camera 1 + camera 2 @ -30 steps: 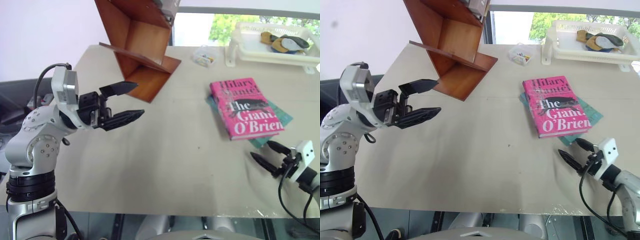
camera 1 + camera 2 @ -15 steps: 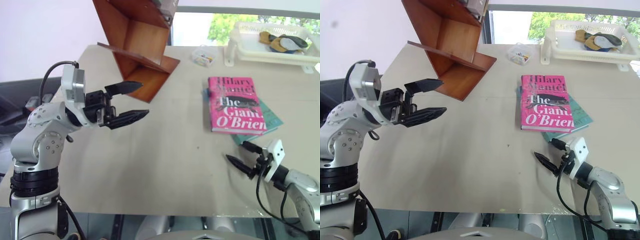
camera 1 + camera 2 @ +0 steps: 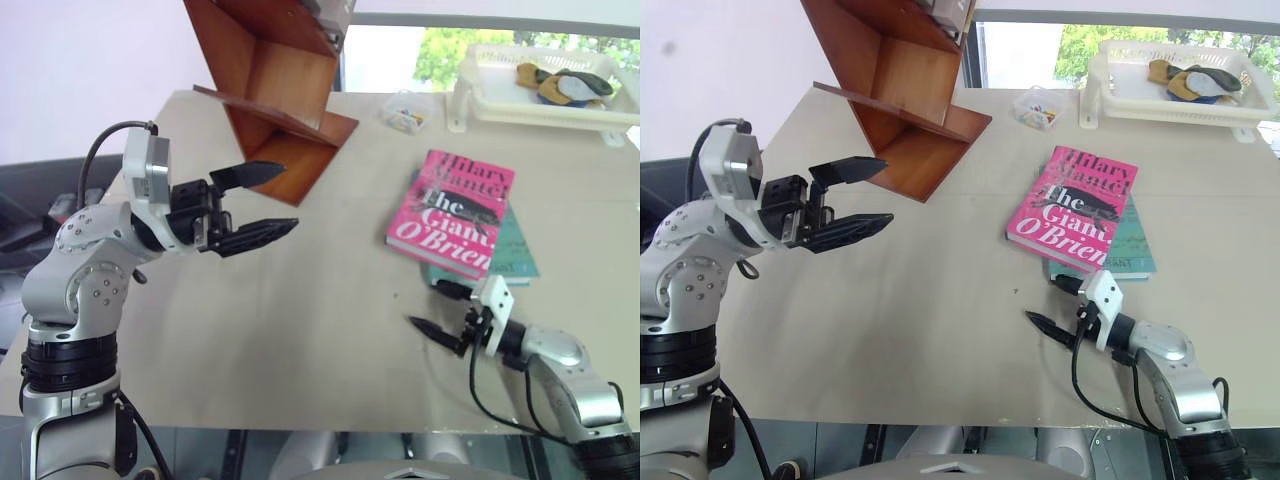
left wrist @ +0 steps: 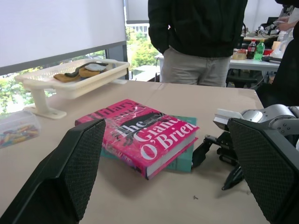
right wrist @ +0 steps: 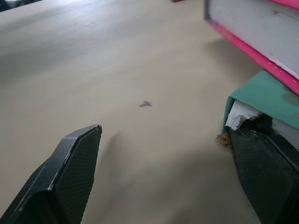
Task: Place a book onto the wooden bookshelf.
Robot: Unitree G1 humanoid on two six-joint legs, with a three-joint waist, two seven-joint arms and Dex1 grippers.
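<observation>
Book [image 3: 450,212]: glossy pink hardback, flat on a thinner teal book [image 3: 505,255].
Right fingers [image 5: 74,163]: spread, one touching the teal corner.
Left fingers [image 3: 255,235]: released, matte table [image 3: 320,300] bare beneath.

A beige table [image 3: 300,330] carries a reddish wooden bookshelf [image 3: 275,100] beyond the left gripper [image 3: 262,203]. A teal book [image 3: 505,255] lies flat just beyond the right gripper [image 3: 432,308]. Farther off stand a white tray [image 3: 480,100] and a small clear box [image 3: 408,112].
</observation>
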